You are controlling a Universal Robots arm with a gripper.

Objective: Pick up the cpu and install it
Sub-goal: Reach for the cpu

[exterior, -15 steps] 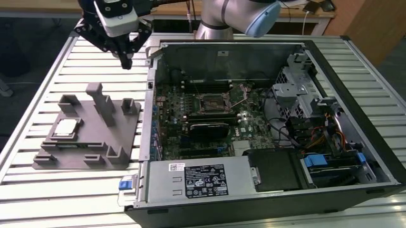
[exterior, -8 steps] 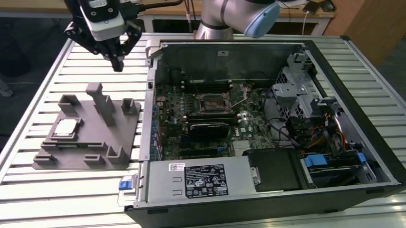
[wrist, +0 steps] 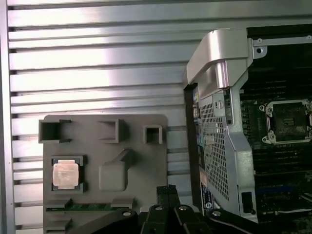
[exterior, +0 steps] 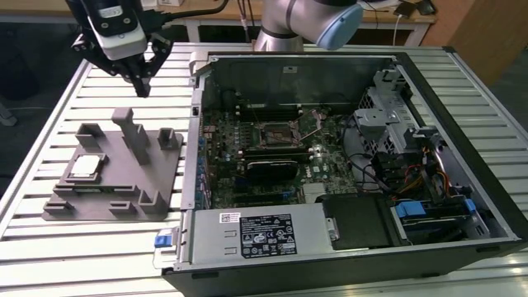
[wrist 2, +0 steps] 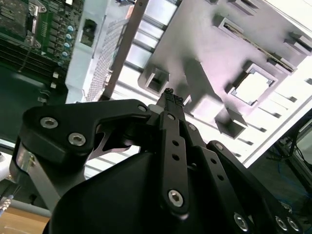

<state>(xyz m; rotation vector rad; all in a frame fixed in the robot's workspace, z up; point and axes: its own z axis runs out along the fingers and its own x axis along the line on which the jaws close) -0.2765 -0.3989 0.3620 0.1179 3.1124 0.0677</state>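
In the exterior view my gripper (exterior: 143,88) hangs closed and empty above the slatted table (exterior: 49,124), well apart from the cpu (exterior: 86,167), which lies flat in a pocket of the grey fixture (exterior: 111,189) beside the open case (exterior: 462,124). The second wrist view shows the tips meeting, with the cpu (wrist 2: 252,84) beyond them. In the first wrist view the cpu (wrist: 66,174) sits unpicked and the socket (wrist: 286,119) is bare, so I judge this the approach. A grasp would call for open jaws squared over the chip.

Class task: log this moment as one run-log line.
gripper: shut, empty, hovering by grey fixture | cpu: lying in grey fixture, untouched | socket: empty
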